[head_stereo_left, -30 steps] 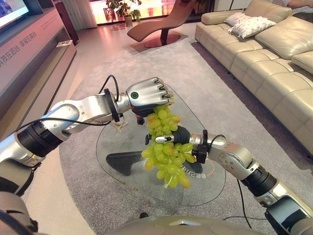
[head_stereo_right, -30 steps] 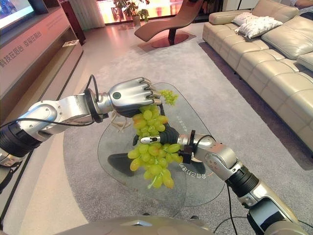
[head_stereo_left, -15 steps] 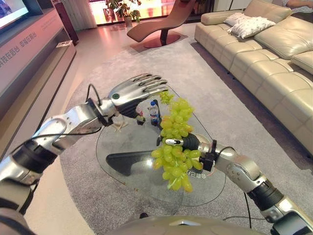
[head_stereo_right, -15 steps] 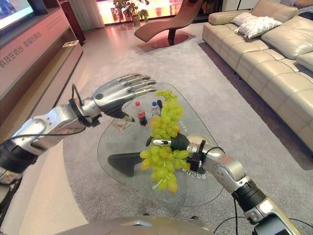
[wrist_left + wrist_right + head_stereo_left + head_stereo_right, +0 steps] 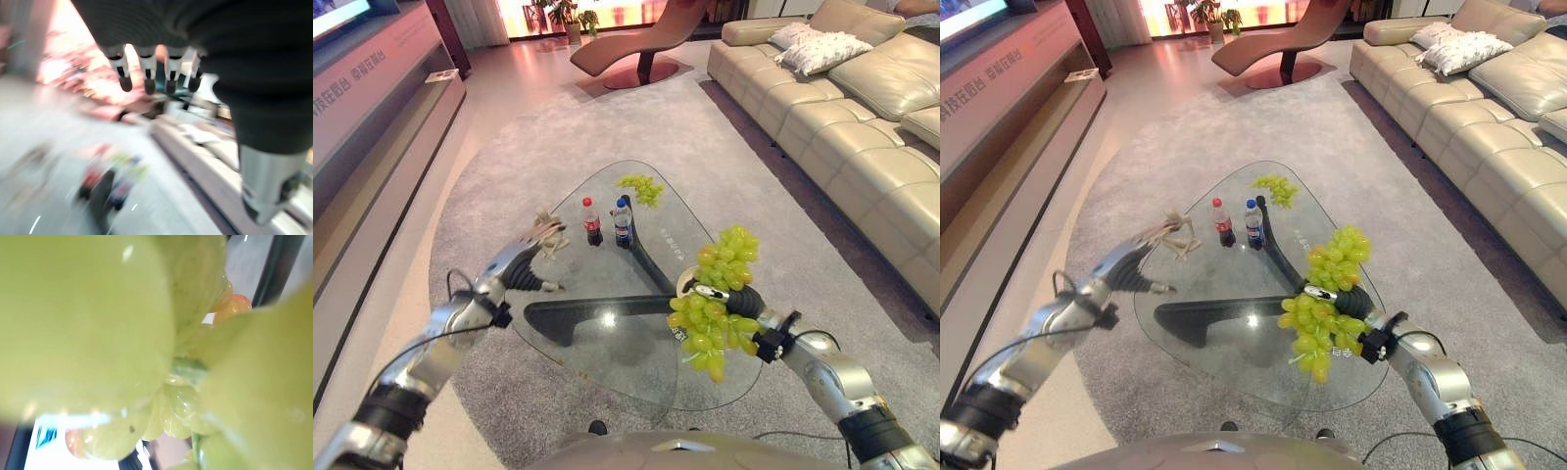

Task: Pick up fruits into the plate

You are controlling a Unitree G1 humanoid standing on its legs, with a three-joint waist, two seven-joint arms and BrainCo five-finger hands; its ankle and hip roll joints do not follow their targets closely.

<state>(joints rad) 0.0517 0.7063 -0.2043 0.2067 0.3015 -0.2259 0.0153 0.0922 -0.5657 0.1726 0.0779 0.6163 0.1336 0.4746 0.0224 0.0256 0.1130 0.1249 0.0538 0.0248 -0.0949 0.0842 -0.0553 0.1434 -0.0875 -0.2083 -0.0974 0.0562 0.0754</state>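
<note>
1. Over the table's (image 5: 607, 284) near right edge, the right hand (image 5: 736, 299) has its fingers curled round a grape bunch (image 5: 713, 304); a white plate (image 5: 686, 284) peeks out behind it.
2. By the far edge, another bunch (image 5: 1275, 187) waits.
3. Left hand (image 5: 254, 98): fingers straight, empty.
4. Right wrist view: grapes up close.

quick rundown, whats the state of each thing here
big grape bunch: held in the air, over the table's near edge
right hand: shut on the bunch
left hand: open, holding nothing
small grape bunch: lying on the glass table
two bottles: upright, capped
</note>
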